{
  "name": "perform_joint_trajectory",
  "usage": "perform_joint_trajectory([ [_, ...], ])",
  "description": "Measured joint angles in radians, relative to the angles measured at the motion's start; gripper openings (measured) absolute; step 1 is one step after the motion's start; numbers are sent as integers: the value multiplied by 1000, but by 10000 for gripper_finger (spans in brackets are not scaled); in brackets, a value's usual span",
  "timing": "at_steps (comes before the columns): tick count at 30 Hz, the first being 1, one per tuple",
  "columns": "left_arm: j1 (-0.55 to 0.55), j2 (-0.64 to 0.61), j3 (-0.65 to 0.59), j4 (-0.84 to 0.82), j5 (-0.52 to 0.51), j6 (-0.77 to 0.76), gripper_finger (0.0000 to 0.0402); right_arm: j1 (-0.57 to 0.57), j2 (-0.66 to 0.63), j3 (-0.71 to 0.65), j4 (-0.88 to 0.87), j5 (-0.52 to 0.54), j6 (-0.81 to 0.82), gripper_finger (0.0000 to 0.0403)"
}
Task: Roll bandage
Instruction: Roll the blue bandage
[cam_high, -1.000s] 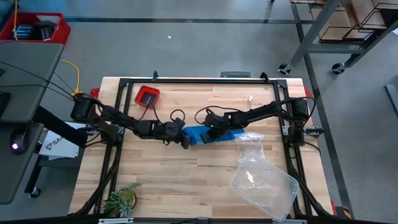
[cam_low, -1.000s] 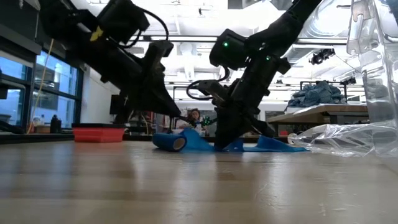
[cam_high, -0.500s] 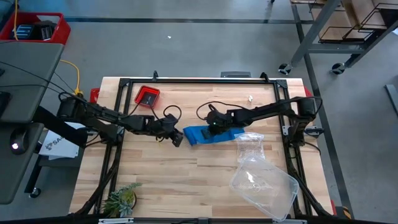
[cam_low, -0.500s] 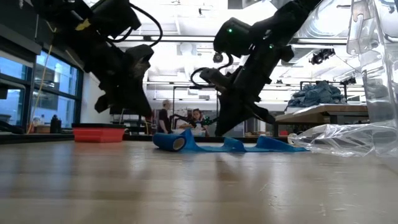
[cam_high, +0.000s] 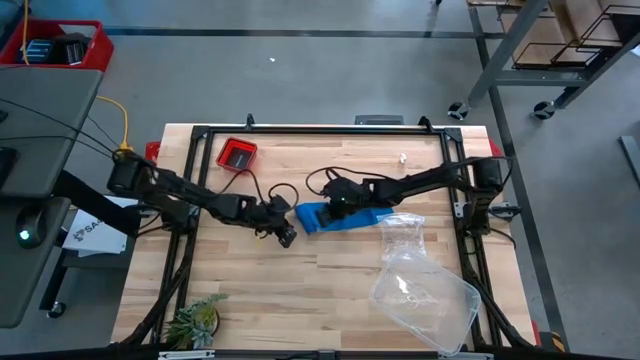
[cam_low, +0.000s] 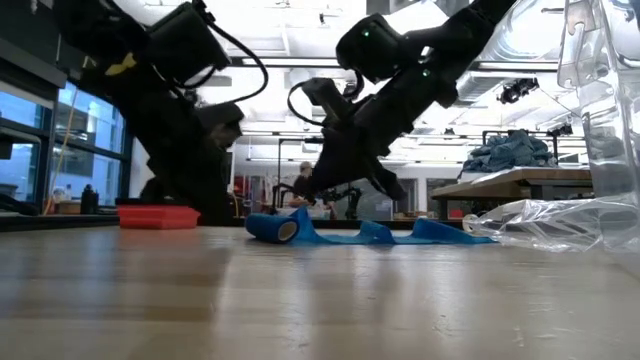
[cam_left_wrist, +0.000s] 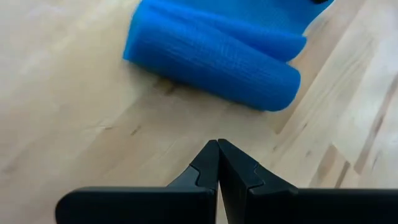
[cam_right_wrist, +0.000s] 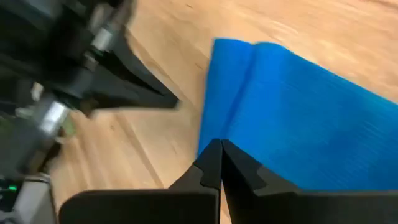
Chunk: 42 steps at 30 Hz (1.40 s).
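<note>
The bright blue bandage (cam_high: 338, 217) lies on the wooden table, partly rolled. Its roll (cam_low: 272, 228) is at the left end, and the loose strip (cam_low: 420, 233) runs rumpled toward the right. My left gripper (cam_high: 285, 235) is shut, low over the table just near-left of the roll (cam_left_wrist: 217, 59), not touching it. My right gripper (cam_high: 336, 200) is shut and hovers above the strip just right of the roll. It shows raised in the low view (cam_low: 335, 190), with the blue fabric (cam_right_wrist: 298, 118) below its tips.
A small red tray (cam_high: 238, 155) stands at the far left. A clear plastic bag (cam_high: 403, 235) lies against the strip's right end, and a clear plastic container (cam_high: 425, 295) is at the near right. A small plant (cam_high: 195, 320) sits at the near left corner.
My left gripper has drawn back from the roll toward the table's left edge, then moved toward the near edge beside it. My right gripper has lifted off the strip and gone a little left. The hump in the strip has dropped, and the bandage lies flatter.
</note>
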<state>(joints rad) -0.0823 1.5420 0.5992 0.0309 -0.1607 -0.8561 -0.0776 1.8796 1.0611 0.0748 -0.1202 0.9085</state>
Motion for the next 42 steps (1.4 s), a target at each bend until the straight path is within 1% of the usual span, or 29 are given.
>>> perform_joint_trajectory([
  [5, 0, 96, 0, 175, 30, -6, 0, -1, 13, 1, 50, -33, 7, 0],
  [9, 0, 138, 0, 224, 30, -26, 0, -1, 25, 0, 52, -49, 7, 0],
  [15, 0, 129, 1, 219, 28, -30, 0, -19, 65, 6, 98, -70, 11, 0],
  [20, 7, 85, 1, 191, -15, -25, 0, -42, 97, 57, 125, -93, -15, 0],
  [24, 11, 74, 0, 102, -4, -30, 0, -49, 134, 92, 111, -130, -28, 0],
  [27, 8, 75, 2, 50, 3, -33, 0, -45, 144, 114, 84, -139, -42, 0],
  [36, 21, 81, -11, 102, -22, -32, 0, -32, 146, 110, 2, -102, -63, 0],
  [42, 55, 84, -12, 121, -30, -8, 0, -31, 151, 110, 2, -89, -68, 0],
])
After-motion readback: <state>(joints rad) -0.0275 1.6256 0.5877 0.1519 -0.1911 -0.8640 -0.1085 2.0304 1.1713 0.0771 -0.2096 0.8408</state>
